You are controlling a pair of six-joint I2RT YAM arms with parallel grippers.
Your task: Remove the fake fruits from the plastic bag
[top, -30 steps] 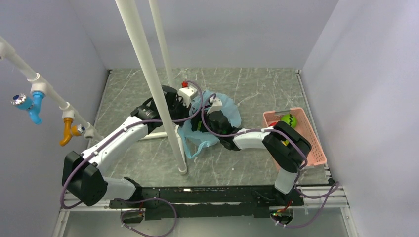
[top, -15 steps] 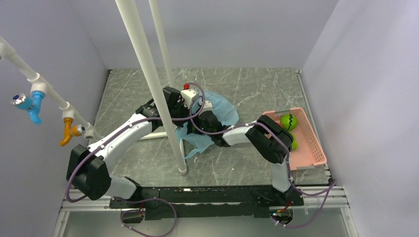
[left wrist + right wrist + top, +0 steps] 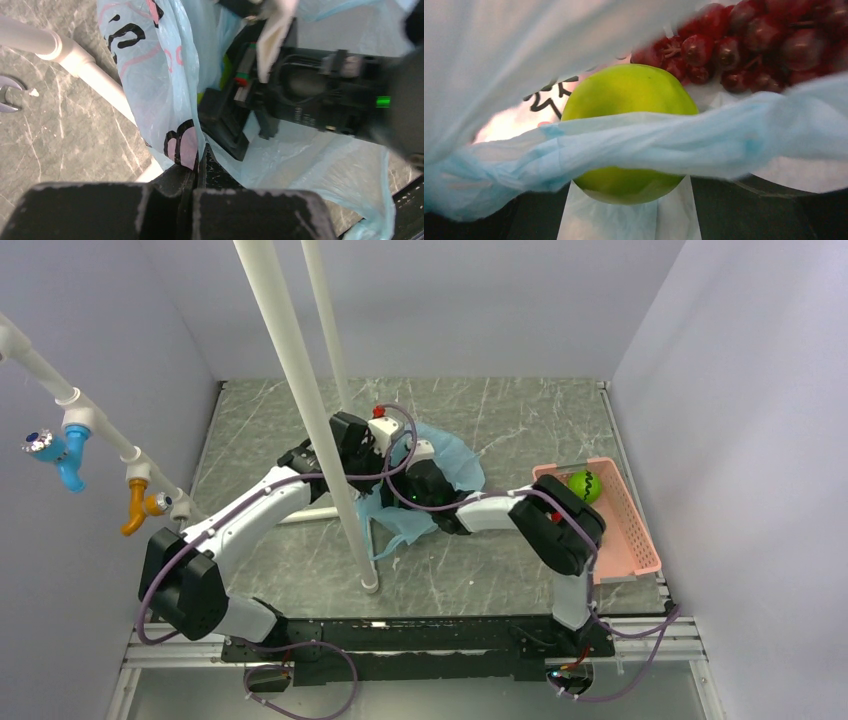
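So the right gripper (image 3: 415, 468) was the one buried in the bag (image 3: 455, 455), mid-frame in the top view, and it was clearly the arm closest to the fruit. In its wrist view the apple (image 3: 624, 90) sat dead centre, between the fingers. It's round, so no long axis to line up with. The grapes (image 3: 764, 35) were behind it, off to the upper right.

The catch was a fold (image 3: 704, 145) of bag film stretched right across the front of the apple, between it and the camera. I'd guess any lift from there takes plastic along with the fruit unless the gripper gets clear of that band.

The right fingers stood wide apart, most likely held open by the apple.

The left gripper (image 3: 196, 167) was pinched tight on the bag's printed edge at the bottom of its own view, holding the mouth up.

One striped fruit (image 3: 583, 485) was already lying in the tray (image 3: 640, 540) at the right.
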